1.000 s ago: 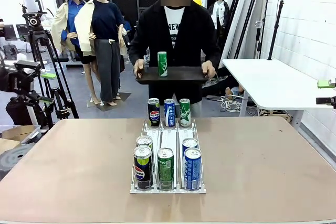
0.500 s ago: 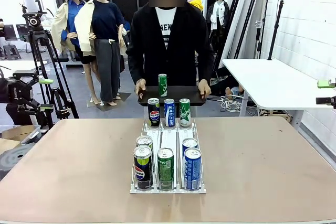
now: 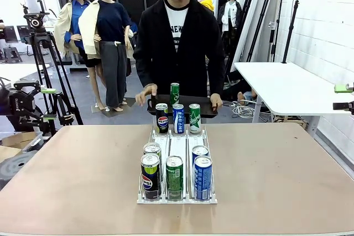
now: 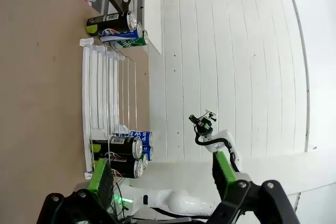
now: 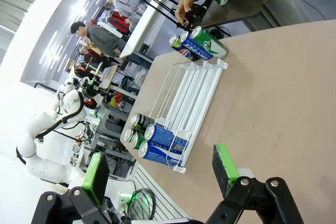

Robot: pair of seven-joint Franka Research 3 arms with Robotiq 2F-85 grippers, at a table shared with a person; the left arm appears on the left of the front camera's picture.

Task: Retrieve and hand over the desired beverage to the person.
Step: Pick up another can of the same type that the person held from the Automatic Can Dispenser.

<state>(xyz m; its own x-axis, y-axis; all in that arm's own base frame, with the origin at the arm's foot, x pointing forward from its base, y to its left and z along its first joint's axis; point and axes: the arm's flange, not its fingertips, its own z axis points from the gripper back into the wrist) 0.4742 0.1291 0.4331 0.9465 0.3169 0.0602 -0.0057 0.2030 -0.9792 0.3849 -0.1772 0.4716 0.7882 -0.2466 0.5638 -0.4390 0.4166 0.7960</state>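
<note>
The person (image 3: 180, 42) is holding a tray (image 3: 206, 110) bearing a green can (image 3: 175, 93) at the table's far edge, probably indicating which drink in the rack (image 3: 178, 147) is wanted, while the left gripper (image 4: 161, 174) and right gripper (image 5: 160, 171) are hovering with fingers apart, holding nothing.

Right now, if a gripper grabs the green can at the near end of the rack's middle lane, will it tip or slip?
The green can is tall and slim, so it would probably tip backward into the open lane behind. The rack rails and the Pepsi can beside it likely steady it sideways. Its glossy wall looks slippery.
</note>
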